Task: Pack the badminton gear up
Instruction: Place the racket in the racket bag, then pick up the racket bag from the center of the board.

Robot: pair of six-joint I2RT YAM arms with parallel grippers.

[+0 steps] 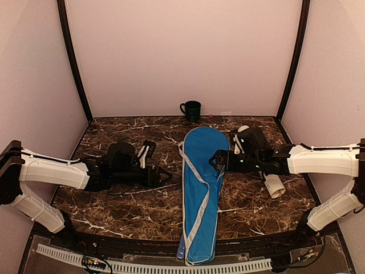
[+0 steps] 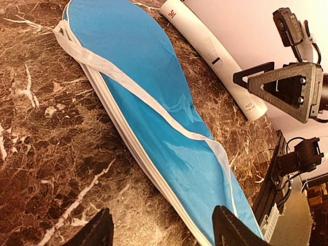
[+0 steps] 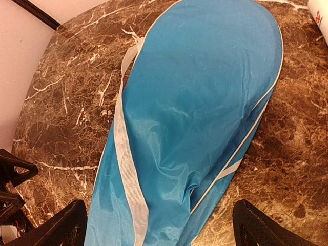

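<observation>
While the blue cover [image 1: 199, 188] is lying lengthwise along the middle of the bench [image 1: 114, 200], the left tool [image 2: 164, 231] and right tool [image 3: 163, 228] are hanging released on either side of it, grasping nothing. The white tube [image 1: 274, 186] is lying near the cover, partly under the right arm.

Two robot arms. The left arm [image 1: 54, 171] and right arm [image 1: 322, 160] have smooth white shell links with black joints and bulky black wrist housings. Thin black cables [image 1: 50, 157] trace the shells. The left gripper [image 2: 164, 230] and right gripper [image 3: 166, 228] carry black triangular fingers [image 2: 303, 91], the right one's fastened with two round screws [image 2: 302, 80].
</observation>
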